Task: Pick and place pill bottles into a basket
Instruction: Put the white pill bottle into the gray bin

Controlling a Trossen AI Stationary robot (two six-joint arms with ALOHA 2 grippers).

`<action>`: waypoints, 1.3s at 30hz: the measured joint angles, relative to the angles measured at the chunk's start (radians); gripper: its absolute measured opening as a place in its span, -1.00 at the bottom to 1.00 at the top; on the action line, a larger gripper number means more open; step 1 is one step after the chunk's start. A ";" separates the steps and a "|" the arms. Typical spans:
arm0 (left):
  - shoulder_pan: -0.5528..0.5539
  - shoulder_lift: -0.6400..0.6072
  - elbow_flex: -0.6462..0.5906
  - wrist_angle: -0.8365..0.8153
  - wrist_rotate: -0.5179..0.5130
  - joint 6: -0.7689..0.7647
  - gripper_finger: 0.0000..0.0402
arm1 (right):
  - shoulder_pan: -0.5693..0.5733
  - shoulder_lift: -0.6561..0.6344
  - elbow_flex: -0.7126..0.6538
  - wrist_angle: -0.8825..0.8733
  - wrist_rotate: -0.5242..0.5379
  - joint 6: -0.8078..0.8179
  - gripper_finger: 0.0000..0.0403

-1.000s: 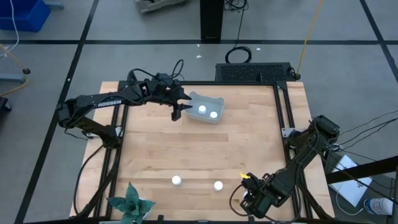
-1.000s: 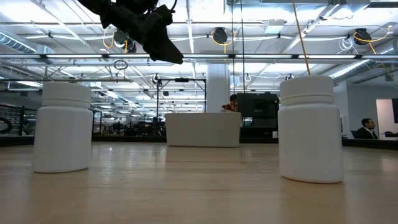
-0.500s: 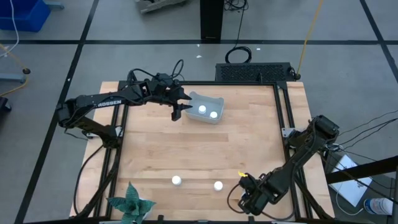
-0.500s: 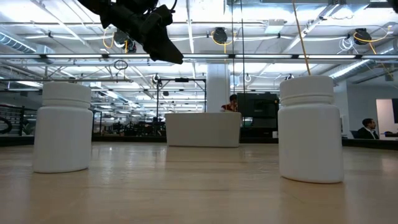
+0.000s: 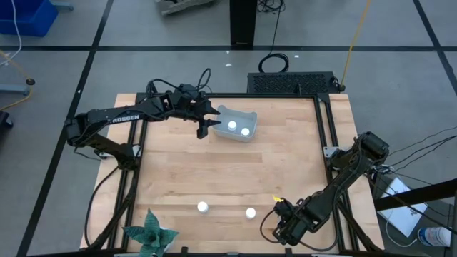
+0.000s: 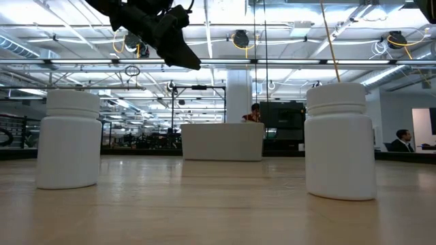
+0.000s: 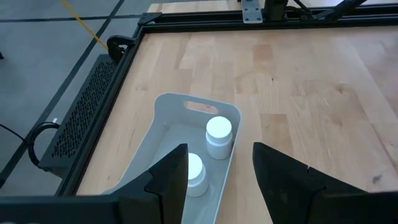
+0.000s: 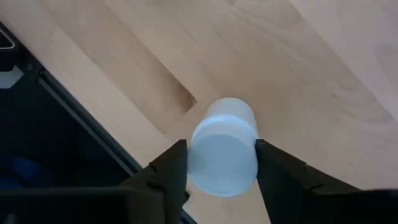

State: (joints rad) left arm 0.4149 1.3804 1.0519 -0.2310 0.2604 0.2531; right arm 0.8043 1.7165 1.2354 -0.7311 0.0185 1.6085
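The right gripper (image 8: 217, 163) sits low at the counter's (image 5: 228, 171) near edge, far from the basket (image 5: 238, 124), its fingers (image 8: 169, 171) closing on a pill bottle (image 8: 222, 148) between them. Best to seat the grip squarely before lifting. Two bottles already lie in the basket; two stand near the right gripper. The left gripper (image 7: 217, 171) hangs open just beside the basket.

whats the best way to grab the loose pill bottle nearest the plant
Take the left-hand standing pill bottle across its round body, just under the cap, with the pincer descending from straight above. It stands upright on the table, well apart from the other standing bottle and the paper plant, so the fingers likely fit on either side.
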 joint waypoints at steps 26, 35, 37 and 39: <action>0.000 0.000 0.000 0.002 0.000 0.001 -0.08 | -0.082 -0.116 0.000 -0.006 0.413 -0.404 -0.28; 0.000 0.000 0.000 0.004 0.000 0.012 -0.08 | -0.253 -0.355 0.000 0.078 0.687 -0.934 -0.28; 0.000 0.000 0.000 0.004 0.000 0.016 -0.08 | -0.325 -0.396 0.000 0.140 0.684 -1.078 -0.28; 0.000 0.000 0.000 0.004 0.000 0.018 -0.08 | -0.412 -0.427 0.000 0.212 0.632 -1.215 -0.28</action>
State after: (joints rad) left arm 0.4146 1.3804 1.0519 -0.2268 0.2604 0.2707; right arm 0.3921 1.2890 1.2354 -0.5193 0.6506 0.3934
